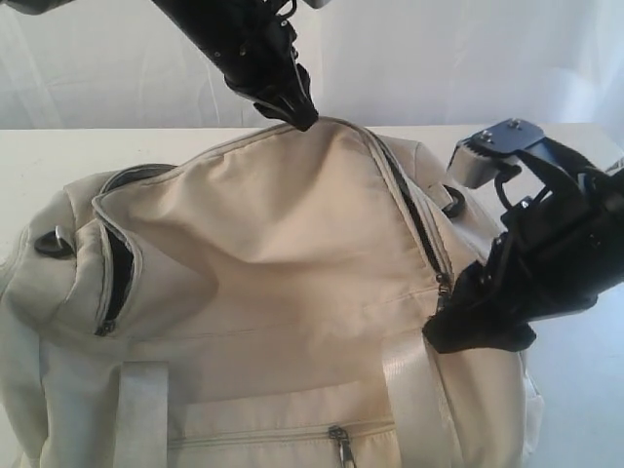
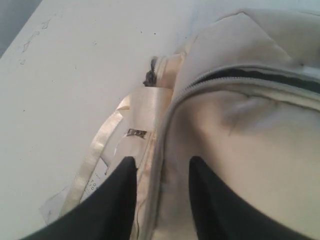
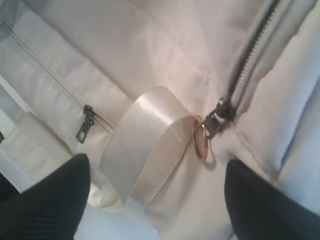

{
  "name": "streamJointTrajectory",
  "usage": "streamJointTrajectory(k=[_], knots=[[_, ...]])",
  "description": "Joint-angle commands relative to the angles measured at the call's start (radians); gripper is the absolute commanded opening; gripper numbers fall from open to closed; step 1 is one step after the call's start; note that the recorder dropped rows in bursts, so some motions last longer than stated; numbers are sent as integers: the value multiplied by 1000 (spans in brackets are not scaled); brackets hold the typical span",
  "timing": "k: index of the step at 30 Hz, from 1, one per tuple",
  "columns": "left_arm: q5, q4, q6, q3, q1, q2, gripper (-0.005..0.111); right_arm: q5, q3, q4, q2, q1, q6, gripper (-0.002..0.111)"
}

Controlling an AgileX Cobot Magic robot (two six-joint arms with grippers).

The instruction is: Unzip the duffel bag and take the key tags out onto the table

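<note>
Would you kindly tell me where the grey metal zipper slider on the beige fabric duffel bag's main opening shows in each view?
Exterior view: grey metal zipper slider on the right side of the duffel bag.
Left wrist view: not in it.
Right wrist view: slider beside the looped pale webbing strap.
Shared landmark: the main zipper track, in all three views.

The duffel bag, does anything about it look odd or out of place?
Nothing looks damaged. In the exterior view the duffel bag lies rumpled, its main zipper undone on the right, showing a dark gap, and the other end of the same opening on the left gapes open.
</note>
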Motion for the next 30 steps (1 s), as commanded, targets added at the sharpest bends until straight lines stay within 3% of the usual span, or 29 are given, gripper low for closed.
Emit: streamJointTrajectory(k=[1, 7, 15, 19, 24, 29, 30], knots=[[141, -1, -11, -5, 2, -75, 50, 2, -60, 4, -60, 0, -9, 69], [379, 68, -72, -2, 4, -155, 51, 7, -71, 0, -161, 0, -9, 57], [379, 76, -210, 145, 32, -335, 51, 10, -27, -35, -242, 0, -4, 43], [379, 50, -219, 314, 32, -482, 47, 3, -1, -38, -254, 0, -4, 38], [379, -9, -219, 596, 32, -704, 27, -20, 34, -36, -254, 0, 1, 34], [143, -23, -217, 918, 32, -957, 0, -42, 37, 8, -254, 0, 26, 25], [103, -16, -217, 974, 32, -990, 0, -42, 37, 18, -254, 0, 26, 21]])
